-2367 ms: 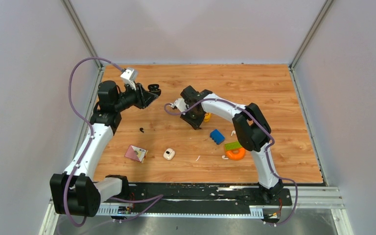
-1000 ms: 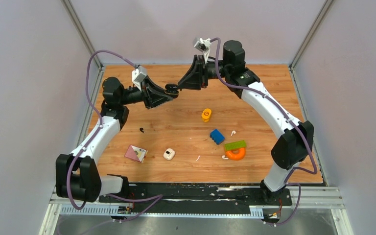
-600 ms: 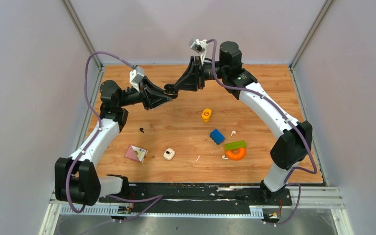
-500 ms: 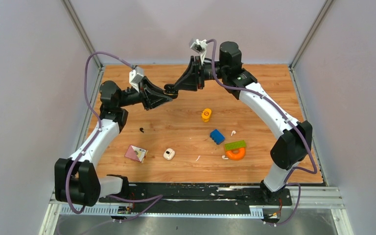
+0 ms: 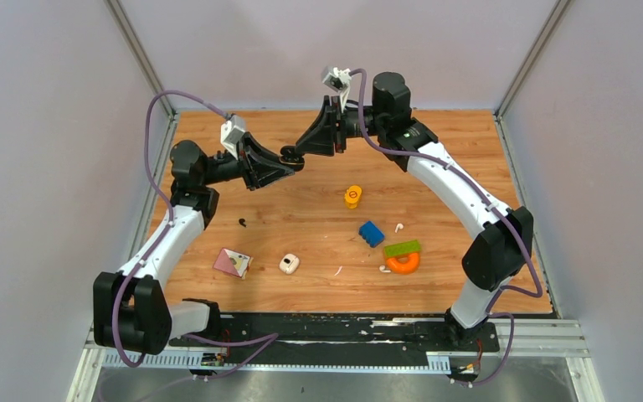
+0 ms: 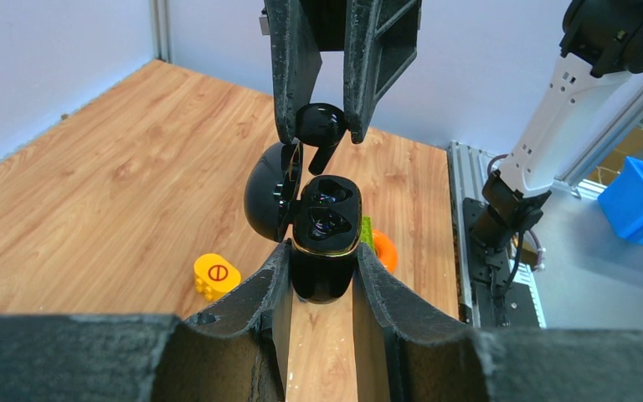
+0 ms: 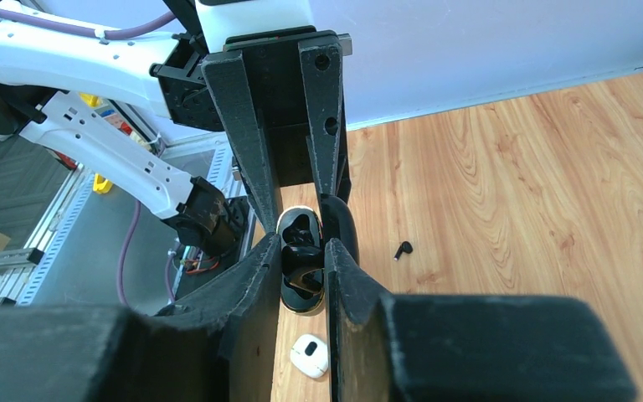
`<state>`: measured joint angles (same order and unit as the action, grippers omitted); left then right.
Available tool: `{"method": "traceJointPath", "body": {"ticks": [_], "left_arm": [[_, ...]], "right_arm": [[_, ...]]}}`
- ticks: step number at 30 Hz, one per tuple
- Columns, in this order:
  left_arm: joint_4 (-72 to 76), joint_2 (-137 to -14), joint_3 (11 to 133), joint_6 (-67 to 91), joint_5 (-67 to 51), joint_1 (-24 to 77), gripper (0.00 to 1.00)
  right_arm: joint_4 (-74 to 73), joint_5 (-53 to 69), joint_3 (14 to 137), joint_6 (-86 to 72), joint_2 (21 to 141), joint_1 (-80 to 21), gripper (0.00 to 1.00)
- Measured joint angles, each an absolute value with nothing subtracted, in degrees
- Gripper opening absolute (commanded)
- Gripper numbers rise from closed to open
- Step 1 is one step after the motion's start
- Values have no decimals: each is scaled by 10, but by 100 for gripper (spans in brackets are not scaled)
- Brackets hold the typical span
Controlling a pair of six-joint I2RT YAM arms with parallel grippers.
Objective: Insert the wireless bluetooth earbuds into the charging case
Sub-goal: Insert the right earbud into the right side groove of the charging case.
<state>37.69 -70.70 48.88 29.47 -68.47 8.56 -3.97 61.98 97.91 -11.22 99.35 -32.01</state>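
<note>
**Both arms raised, meeting above the far part of the surface (image 5: 486, 142).** Your left gripper (image 6: 324, 260) has its jaws clenched on the sides of the black case (image 6: 325, 219). The lid (image 6: 268, 194) stands open at the left in the left wrist view, and the 2 sockets face the other gripper. Your right gripper (image 7: 303, 253) points at the case, jaws pinching 1 black earbud (image 6: 321, 126) by its body. The stem hangs toward the open case, with its tip just above the rim; you cannot tell whether it touches.

On the surface, well apart from the held pair, you see:
- a second black earbud (image 5: 242, 222) near the left arm
- a white case (image 5: 289, 264) at the near middle, with a pink card (image 5: 232, 262) to its left
- 1 white earbud (image 5: 399, 227) just beside the blue block (image 5: 371, 233)
- another white earbud (image 5: 383, 269) just beside the orange ring (image 5: 403, 263), which carries a green block (image 5: 398, 249)
- a yellow block (image 5: 352, 196) between the grippers and the blue block
</note>
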Motion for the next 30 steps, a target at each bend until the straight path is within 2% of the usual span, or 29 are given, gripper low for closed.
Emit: {"method": "traceJointPath", "body": {"ticks": [30], "left_arm": [[384, -707, 486, 321, -664, 85, 0]], "right_arm": [[-41, 614, 999, -100, 994, -321, 17]]}}
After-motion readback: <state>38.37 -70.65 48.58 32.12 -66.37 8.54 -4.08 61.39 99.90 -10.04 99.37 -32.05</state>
